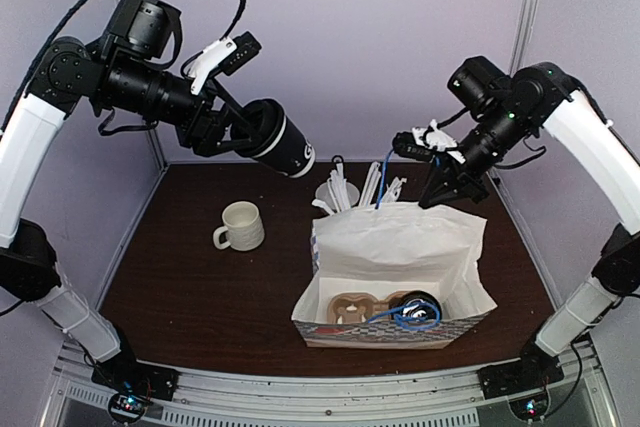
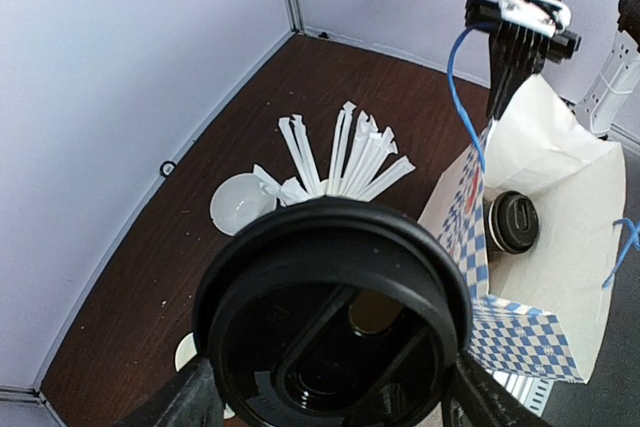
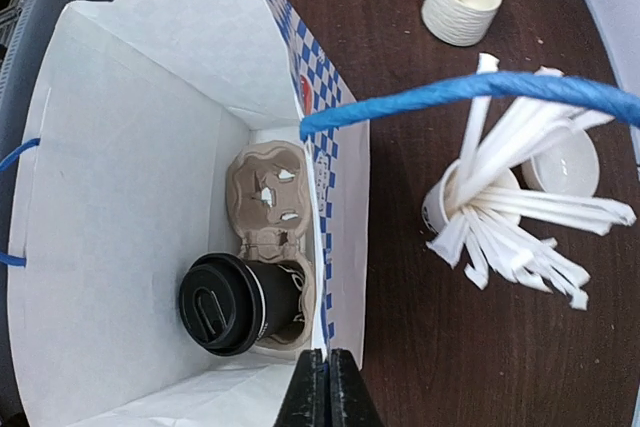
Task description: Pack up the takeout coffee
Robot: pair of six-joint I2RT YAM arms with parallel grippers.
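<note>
My left gripper is shut on one black takeout coffee cup and holds it tilted, high above the table's back left. Its black lid fills the left wrist view, with a finger on each side. The second black lidded cup stands in one slot of a cardboard carrier inside the white paper bag; the other slot is empty. It also shows in the top view. My right gripper is shut on the bag's top rim by its blue handle.
A cream handled mug stands left of the bag. A white cup of white stirrers stands behind the bag, with a small white round dish beside it. Grey wall panels close the table's back and sides.
</note>
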